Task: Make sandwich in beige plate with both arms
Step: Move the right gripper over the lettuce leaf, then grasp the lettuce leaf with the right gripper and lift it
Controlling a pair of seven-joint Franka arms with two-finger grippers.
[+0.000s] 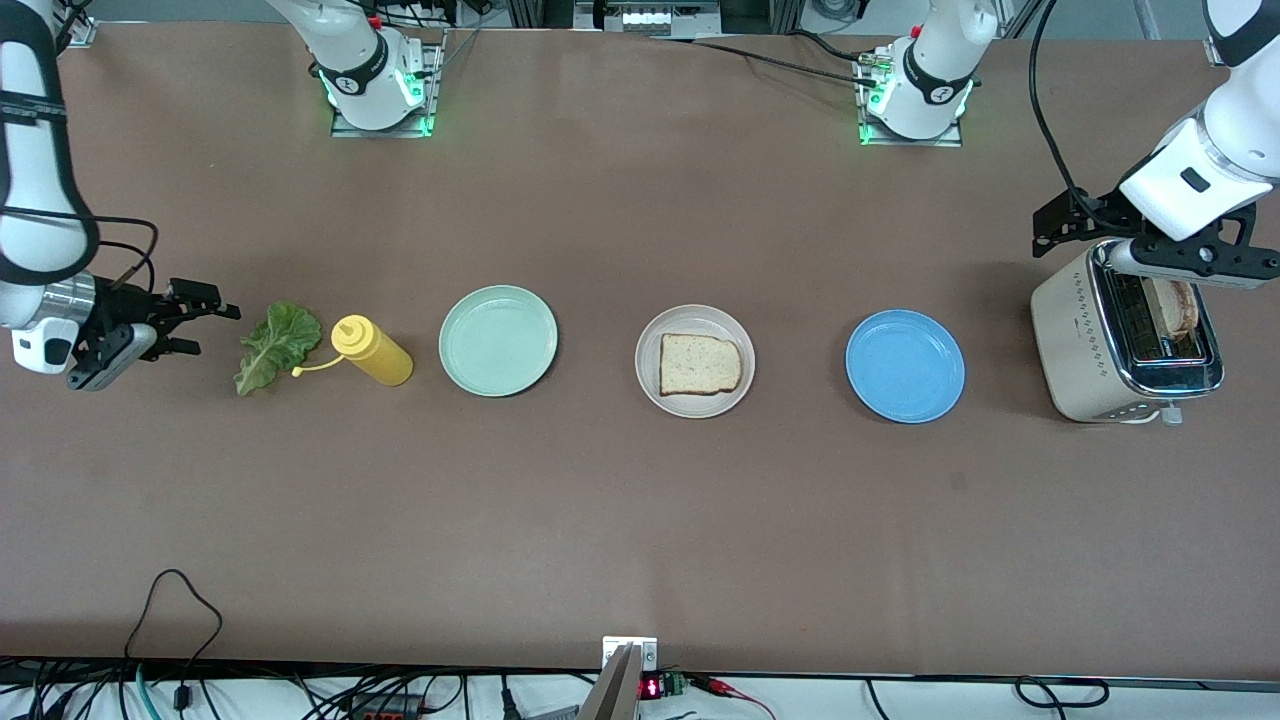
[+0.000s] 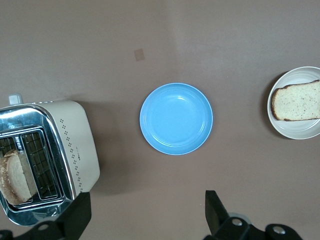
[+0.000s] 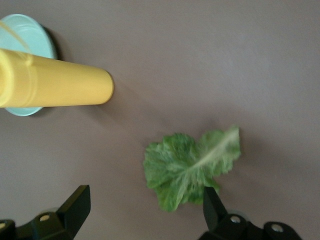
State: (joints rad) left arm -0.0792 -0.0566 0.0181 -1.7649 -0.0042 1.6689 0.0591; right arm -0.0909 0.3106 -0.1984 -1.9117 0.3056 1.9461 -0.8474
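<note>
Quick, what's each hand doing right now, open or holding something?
Left hand: open, empty, over the toaster.
Right hand: open, empty, beside the lettuce leaf.

Yellow squeeze bottle [image 1: 372,351], mint-green plate [image 1: 498,340], blue plate [image 1: 905,366], toaster [image 1: 1120,340] (all in one row).

Robotics lab, four white arms bolted to a brown-covered table [image 1: 640,520], loose cables [image 1: 170,600] and electronics along its edge

Bread slice [image 1: 700,364] flat on beige plate [image 1: 651,384]
</note>
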